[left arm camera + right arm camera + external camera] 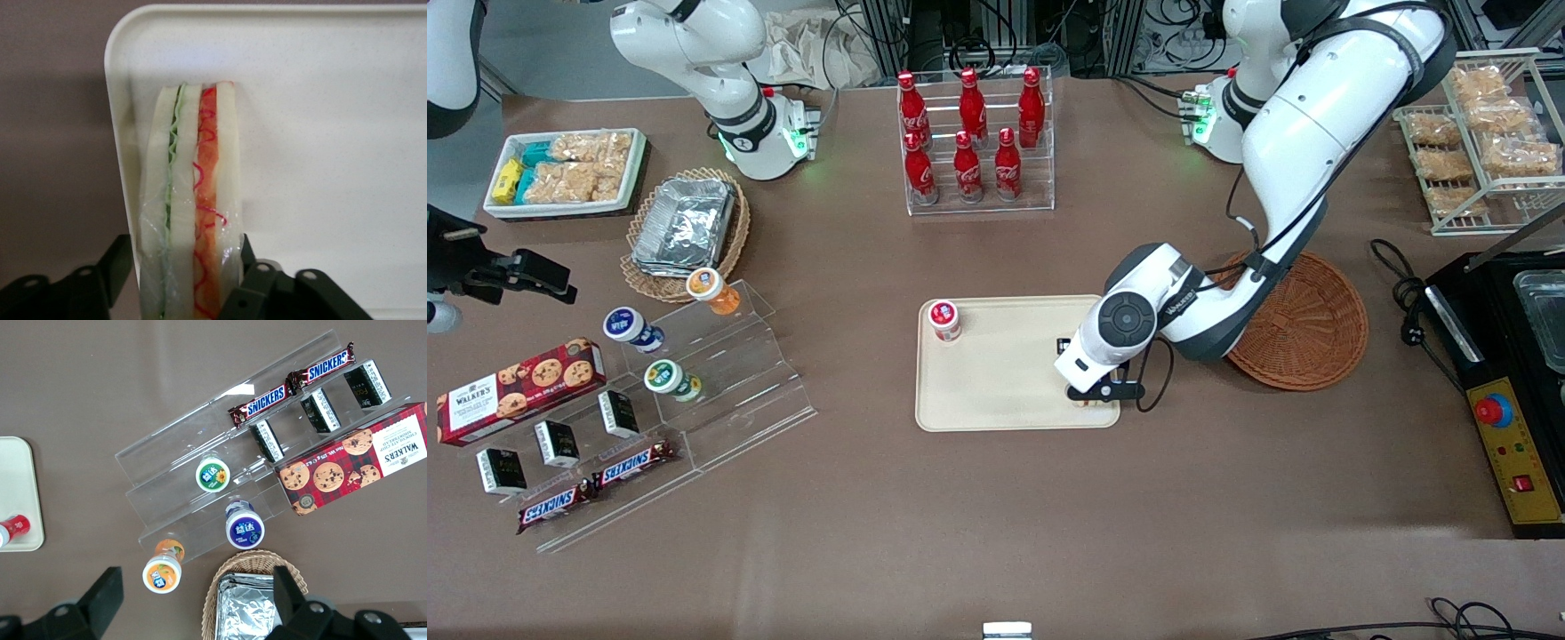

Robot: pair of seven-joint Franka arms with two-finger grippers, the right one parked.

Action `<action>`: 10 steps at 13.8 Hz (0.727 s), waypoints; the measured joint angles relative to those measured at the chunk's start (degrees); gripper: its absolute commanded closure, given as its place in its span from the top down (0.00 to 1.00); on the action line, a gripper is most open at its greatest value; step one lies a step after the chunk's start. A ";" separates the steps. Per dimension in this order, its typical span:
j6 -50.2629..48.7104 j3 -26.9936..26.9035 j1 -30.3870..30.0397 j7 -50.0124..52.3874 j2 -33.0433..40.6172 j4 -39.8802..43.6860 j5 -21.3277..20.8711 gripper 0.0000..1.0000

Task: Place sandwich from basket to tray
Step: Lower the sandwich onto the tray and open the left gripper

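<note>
The tray (996, 391) holds a red-capped bottle (943, 320) at its corner nearest the cola rack (978, 142), and the sandwich (190, 200) at the corner nearest the basket (1303, 324). There the claw (1096, 391) is part open over the sandwich, one slice right along the tray's rim. The basket sits bare on the surface beside the tray. From the front the wrist hides nearly all of the sandwich.
</note>
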State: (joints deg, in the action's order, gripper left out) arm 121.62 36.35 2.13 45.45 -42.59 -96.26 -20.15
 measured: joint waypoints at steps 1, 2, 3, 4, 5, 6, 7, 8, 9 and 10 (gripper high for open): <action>-0.02 0.00 -0.01 0.00 0.04 0.40 -0.01 1.00; -0.15 0.00 -0.02 0.01 0.26 0.93 -0.02 1.00; -0.52 0.03 -0.04 0.02 0.76 1.46 -0.02 1.00; -1.46 0.06 -0.06 0.02 1.69 1.96 -0.02 1.00; -3.21 0.09 -0.12 0.02 3.22 2.39 -0.01 1.00; -5.25 0.11 -0.41 0.01 5.11 2.60 0.08 1.00; -7.11 0.25 -1.13 -0.51 7.15 2.65 0.35 1.00; -8.52 0.53 -2.15 -1.90 9.12 2.66 1.07 1.00; -9.74 0.70 -3.29 -3.85 10.93 2.66 2.01 1.00; -10.87 0.78 -4.49 -5.89 12.47 2.66 2.49 1.00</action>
State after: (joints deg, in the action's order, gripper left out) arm 110.75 37.13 -2.36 39.56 -30.12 -93.60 -17.66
